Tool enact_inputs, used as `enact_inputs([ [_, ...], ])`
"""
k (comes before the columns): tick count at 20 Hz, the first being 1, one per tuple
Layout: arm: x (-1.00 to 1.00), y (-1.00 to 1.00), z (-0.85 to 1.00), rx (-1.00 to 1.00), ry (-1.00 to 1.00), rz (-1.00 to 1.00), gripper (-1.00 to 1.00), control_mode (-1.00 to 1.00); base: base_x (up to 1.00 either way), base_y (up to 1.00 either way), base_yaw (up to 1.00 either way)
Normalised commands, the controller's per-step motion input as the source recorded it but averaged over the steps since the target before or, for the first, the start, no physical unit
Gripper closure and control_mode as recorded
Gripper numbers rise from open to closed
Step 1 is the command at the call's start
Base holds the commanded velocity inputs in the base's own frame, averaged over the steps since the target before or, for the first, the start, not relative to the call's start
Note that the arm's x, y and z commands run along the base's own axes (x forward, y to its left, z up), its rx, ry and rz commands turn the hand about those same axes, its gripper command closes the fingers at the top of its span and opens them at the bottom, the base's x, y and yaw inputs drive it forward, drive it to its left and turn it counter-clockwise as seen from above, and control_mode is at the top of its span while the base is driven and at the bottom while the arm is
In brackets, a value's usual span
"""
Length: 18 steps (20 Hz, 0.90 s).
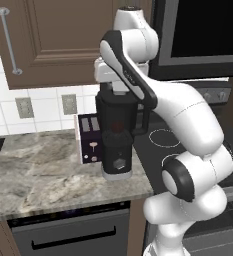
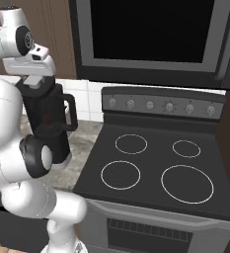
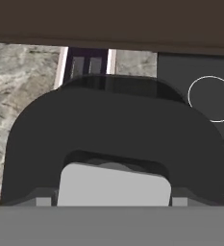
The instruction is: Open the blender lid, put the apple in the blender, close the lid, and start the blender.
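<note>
The black blender [image 1: 117, 150] stands on the counter near the stove, its handle [image 2: 69, 112] turned toward the burners. A faint red spot inside the dark jar is the apple [image 1: 117, 125], also dimly seen as the apple [image 2: 47, 118]. My gripper [image 1: 114, 89] points straight down onto the jar's top. In the hand view the dark blender lid [image 3: 113, 134] lies right under the hand, with its light grey square cap [image 3: 114, 185] between the fingertips. The gripper [image 3: 112, 202] is shut on that cap, and the lid sits at the jar's mouth.
A white toaster [image 1: 88, 137] with a purple front stands just behind and left of the blender. The black stovetop [image 2: 151, 163] lies to the right, with a microwave [image 2: 156, 34] above it. Wooden cabinets [image 1: 53, 40] hang close over the arm. Marble counter [image 1: 38, 170] stretches left.
</note>
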Motion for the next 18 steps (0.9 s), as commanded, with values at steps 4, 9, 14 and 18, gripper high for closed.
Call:
enact_inputs([
  [4,0.08,0.00,-0.19,0.00,0.00,0.00,1.00,-1.00,0.00,0.00,0.00],
  [9,0.37,0.00,-0.06,0.00,0.00,0.01,1.00,-1.00,0.00,0.00,0.00],
  [14,0.45,0.02,0.00,0.00,-0.03,0.04,1.00,-1.00,0.00,0.00,0.00],
  [18,0.20,0.00,-0.03,0.00,-0.09,0.05,1.00,-1.00,0.00,0.00,0.00],
])
